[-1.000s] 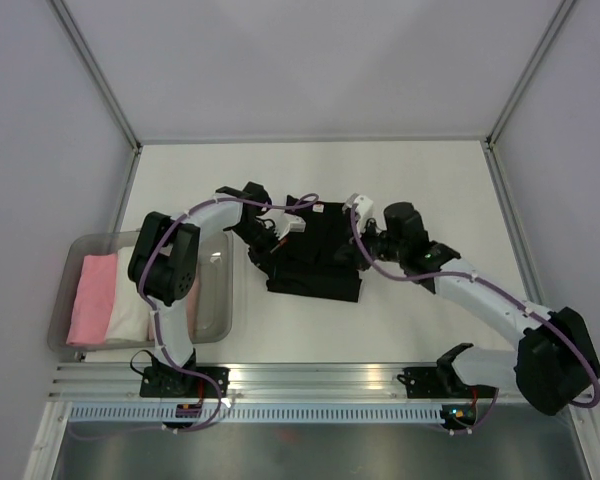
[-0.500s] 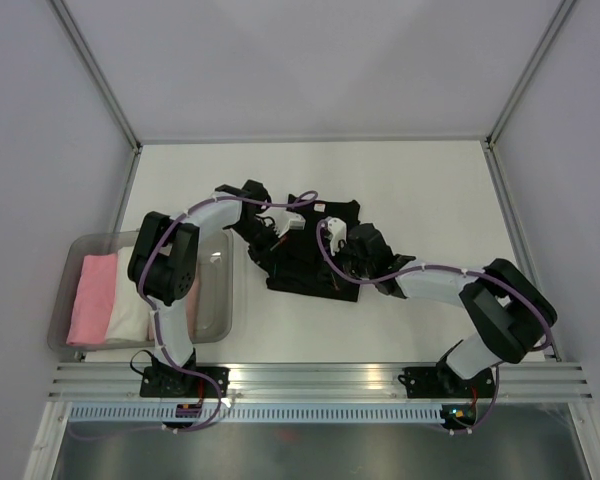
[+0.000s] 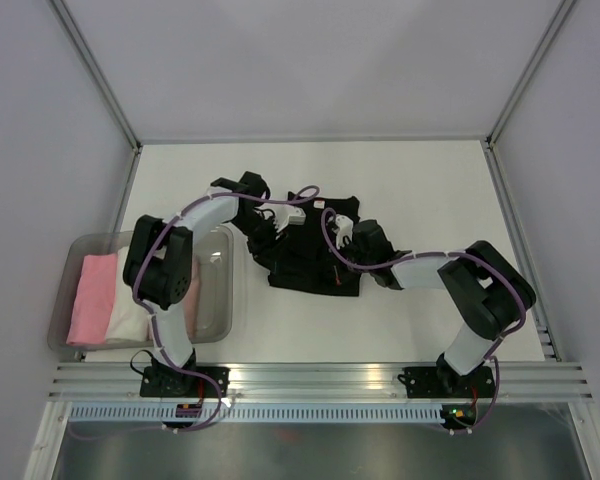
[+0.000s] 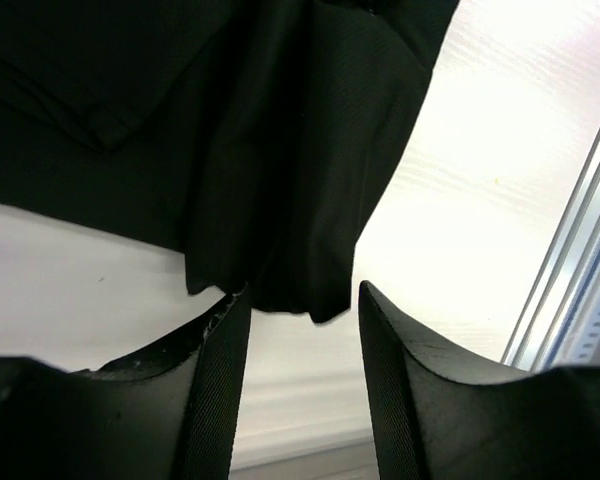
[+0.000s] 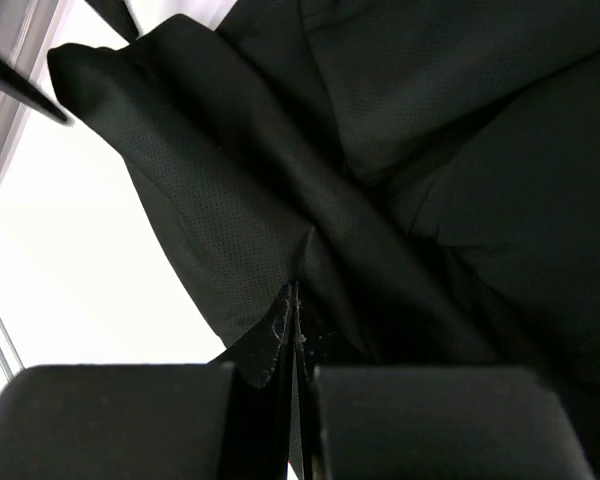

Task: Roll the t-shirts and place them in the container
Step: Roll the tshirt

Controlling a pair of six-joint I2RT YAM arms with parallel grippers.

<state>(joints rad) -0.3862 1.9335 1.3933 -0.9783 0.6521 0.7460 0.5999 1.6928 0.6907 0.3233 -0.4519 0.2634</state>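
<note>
1. Lying crumpled and partly folded near the middle of the flat white table (image 3: 420,180), the soft black cloth t-shirt (image 3: 315,262) has both arms bent in over it, as we see from above.
2. We find the left gripper (image 4: 300,300) at the shirt's left edge. Its two dark ribbed fingers (image 4: 215,380) are spread apart, and a hanging fold of the black fabric dips to just above the gap without being clamped.
3. We see the right gripper (image 5: 295,330) at the shirt's right side, its fingers pressed together to a thin slit and resting on top of the fabric.
4. Through the right wrist camera we make out a thick diagonal fold and a fine mesh weave.
5. Well apart from it, at the table's left side, we see a clear rectangular plastic tub (image 3: 212,280). It holds a folded pink t-shirt (image 3: 92,295) with a white t-shirt (image 3: 130,320) just beside it.
</note>
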